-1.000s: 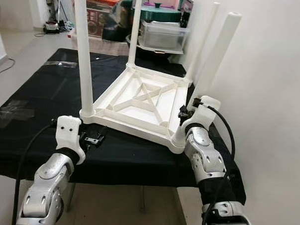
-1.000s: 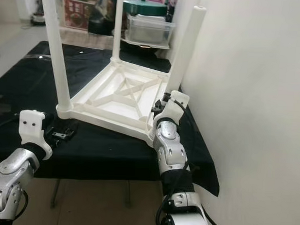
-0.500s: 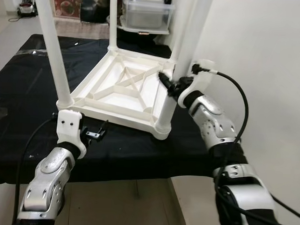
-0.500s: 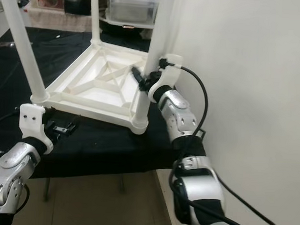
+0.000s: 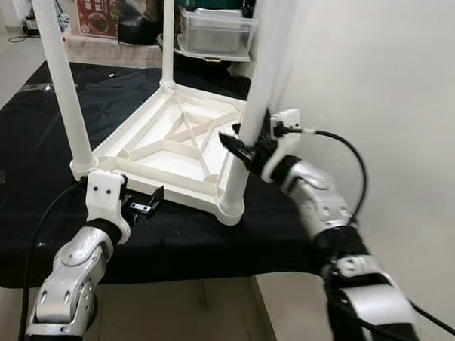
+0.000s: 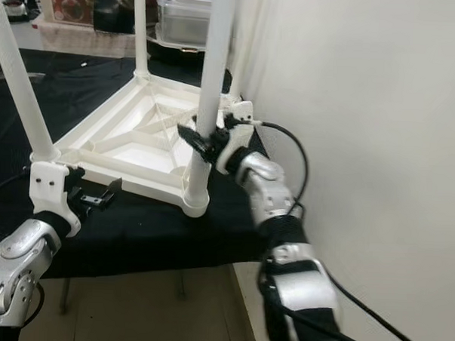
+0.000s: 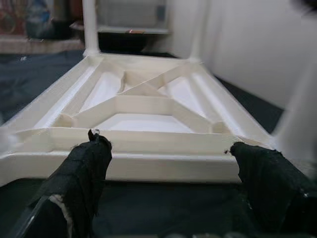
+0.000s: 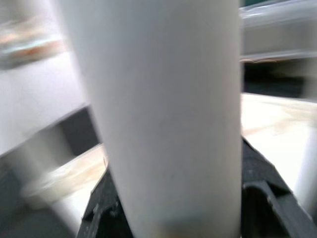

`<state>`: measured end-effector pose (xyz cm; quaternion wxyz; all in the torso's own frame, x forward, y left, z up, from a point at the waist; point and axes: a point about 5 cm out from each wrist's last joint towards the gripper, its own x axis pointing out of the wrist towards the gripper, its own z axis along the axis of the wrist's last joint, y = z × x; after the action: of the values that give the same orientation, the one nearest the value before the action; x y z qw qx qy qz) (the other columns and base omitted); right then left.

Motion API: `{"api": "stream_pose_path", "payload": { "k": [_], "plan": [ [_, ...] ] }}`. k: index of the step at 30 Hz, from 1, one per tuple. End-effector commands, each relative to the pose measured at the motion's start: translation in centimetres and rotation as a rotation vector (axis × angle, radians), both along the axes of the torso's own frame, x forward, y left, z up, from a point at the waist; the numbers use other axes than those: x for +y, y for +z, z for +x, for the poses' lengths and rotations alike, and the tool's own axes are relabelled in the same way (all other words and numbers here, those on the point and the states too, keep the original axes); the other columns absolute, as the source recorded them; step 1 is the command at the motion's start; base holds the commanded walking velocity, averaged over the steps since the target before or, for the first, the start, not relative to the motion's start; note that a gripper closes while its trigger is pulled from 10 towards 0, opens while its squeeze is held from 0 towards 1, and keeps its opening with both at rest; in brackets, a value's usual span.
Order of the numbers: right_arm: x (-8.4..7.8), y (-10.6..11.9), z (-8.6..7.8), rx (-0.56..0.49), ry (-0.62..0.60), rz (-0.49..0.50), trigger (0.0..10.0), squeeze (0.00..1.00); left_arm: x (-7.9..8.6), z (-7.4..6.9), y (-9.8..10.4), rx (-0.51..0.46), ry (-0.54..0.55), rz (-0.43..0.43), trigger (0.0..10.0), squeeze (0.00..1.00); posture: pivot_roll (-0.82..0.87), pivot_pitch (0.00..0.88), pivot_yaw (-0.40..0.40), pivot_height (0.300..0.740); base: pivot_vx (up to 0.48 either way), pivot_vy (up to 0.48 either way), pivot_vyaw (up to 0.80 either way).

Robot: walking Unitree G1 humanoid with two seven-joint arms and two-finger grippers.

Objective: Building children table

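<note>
White kids' table (image 5: 185, 142) lies upside down on black-covered worktop (image 5: 32, 154), legs pointing up, right next to the wall (image 5: 382, 87). Right gripper (image 5: 246, 146) clamps the near-right leg (image 5: 263, 81) partway up; wrist view shows the leg wedged tight btwn both fingers (image 8: 260, 171). Left gripper (image 5: 145, 204) hovers w/ fingers spread, just in front of the table's near edge (image 7: 133, 161), not touching. Storage bins (image 5: 215, 30) sit behind the worktop.
</note>
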<state>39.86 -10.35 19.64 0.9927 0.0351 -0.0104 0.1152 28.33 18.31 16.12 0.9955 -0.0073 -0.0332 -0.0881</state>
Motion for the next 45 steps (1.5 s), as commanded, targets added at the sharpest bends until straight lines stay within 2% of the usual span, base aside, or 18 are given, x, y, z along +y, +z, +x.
{"api": "stream_pose_path", "payload": {
  "k": [1,7,8,11,12,15,16,17,21,25,26,27,28,36,39,43,44,45],
  "plan": [
    [-5.7,-5.9,-1.2,0.272,-0.451,-0.071,0.0,0.0,0.2,-0.3,-0.1,0.008,0.006,-0.002,10.0,0.0,0.12,0.0,-0.146,0.74,0.0,0.0,0.0],
    [-7.8,-6.7,-3.4,0.323,-0.656,-0.047,0.0,0.0,0.3,-0.4,-0.1,0.012,0.005,0.002,10.0,0.0,0.1,0.0,-0.128,0.74,0.0,0.0,0.0],
    [-6.7,-6.4,-3.5,0.318,-0.574,-0.051,9.5,0.0,0.3,-0.4,-0.1,0.014,0.003,0.002,10.0,0.0,0.1,0.0,-0.125,0.74,0.0,0.0,0.0],
    [-4.3,-5.3,-3.4,0.285,-0.411,-0.074,10.0,0.0,0.2,-0.3,-0.2,0.019,-0.007,0.006,10.0,0.0,0.1,0.0,-0.127,0.74,0.0,0.0,0.0],
    [-3.2,-4.1,-3.3,0.216,-0.362,-0.05,10.0,1.0,0.2,-0.2,-0.2,0.02,-0.008,0.007,10.0,0.0,0.1,0.0,-0.128,0.74,0.0,0.0,0.0],
    [-1.3,-1.0,-2.5,0.077,-0.204,0.027,10.0,1.0,0.3,-0.2,-0.2,0.018,-0.002,0.007,10.0,0.0,0.11,0.0,-0.13,0.74,0.0,0.0,0.0],
    [-0.6,0.6,-2.1,0.018,-0.118,0.064,10.0,0.32,0.3,-0.3,-0.2,0.018,0.001,0.007,10.0,0.0,0.11,0.0,-0.129,0.74,0.0,0.0,0.0],
    [0.0,1.8,-1.9,-0.022,-0.027,0.082,10.0,0.0,0.4,-0.3,-0.3,0.018,0.003,0.007,10.0,0.0,0.1,0.0,-0.128,0.74,0.0,0.0,0.0],
    [1.0,3.6,-2.2,-0.108,0.228,0.086,10.0,0.0,0.4,-0.3,-0.3,0.017,0.004,0.007,10.0,0.0,0.1,0.0,-0.123,0.74,0.0,0.0,0.0],
    [2.8,2.1,-5.0,-0.133,0.74,-0.034,10.0,0.0,0.4,-0.2,-0.3,0.018,-0.002,0.006,10.0,0.0,0.11,0.0,-0.128,0.74,0.0,0.0,0.0],
    [3.1,1.3,-5.5,-0.112,0.803,-0.045,6.3,0.0,0.4,-0.2,-0.3,0.018,-0.003,0.006,10.0,0.0,0.11,0.0,-0.128,0.74,0.0,0.0,0.0],
    [3.1,1.3,-5.5,-0.112,0.803,-0.045,6.3,0.0,0.4,-0.2,-0.3,0.018,-0.003,0.006,10.0,0.0,0.11,0.0,-0.128,0.74,0.0,0.0,0.0],
    [3.3,0.0,-5.2,-0.078,0.764,-0.055,0.0,0.0,0.3,-0.2,-0.3,0.017,-0.002,0.006,10.0,0.0,0.11,0.0,-0.132,0.74,0.0,0.0,0.0],
    [2.4,-5.0,-2.6,0.185,0.34,-0.14,0.0,0.0,0.4,-0.3,-0.2,0.016,0.006,0.004,10.0,0.0,0.13,0.0,-0.139,0.74,0.0,0.0,0.0],
    [-5.7,-7.8,-2.3,0.411,-0.504,-0.028,0.0,0.0,0.3,-0.4,-0.1,0.015,0.002,0.001,10.0,0.0,0.11,0.0,-0.136,0.74,0.0,0.0,0.0],
    [-5.8,-7.3,-4.1,0.412,-0.547,-0.01,0.0,0.0,0.3,-0.4,-0.1,0.016,-0.005,-0.001,10.0,0.0,0.09,0.0,-0.122,0.74,0.0,0.0,0.0],
    [-3.1,-5.9,-4.2,0.326,-0.313,-0.002,10.0,0.0,0.3,-0.4,-0.2,0.017,-0.009,-0.002,10.0,0.0,0.09,0.0,-0.118,0.74,0.0,0.0,0.0],
    [-3.1,-5.9,-4.2,0.326,-0.313,-0.002,10.0,0.0,0.3,-0.4,-0.2,0.017,-0.009,-0.002,10.0,0.0,0.09,0.0,-0.118,0.74,0.0,0.0,0.0]
  ]
}}
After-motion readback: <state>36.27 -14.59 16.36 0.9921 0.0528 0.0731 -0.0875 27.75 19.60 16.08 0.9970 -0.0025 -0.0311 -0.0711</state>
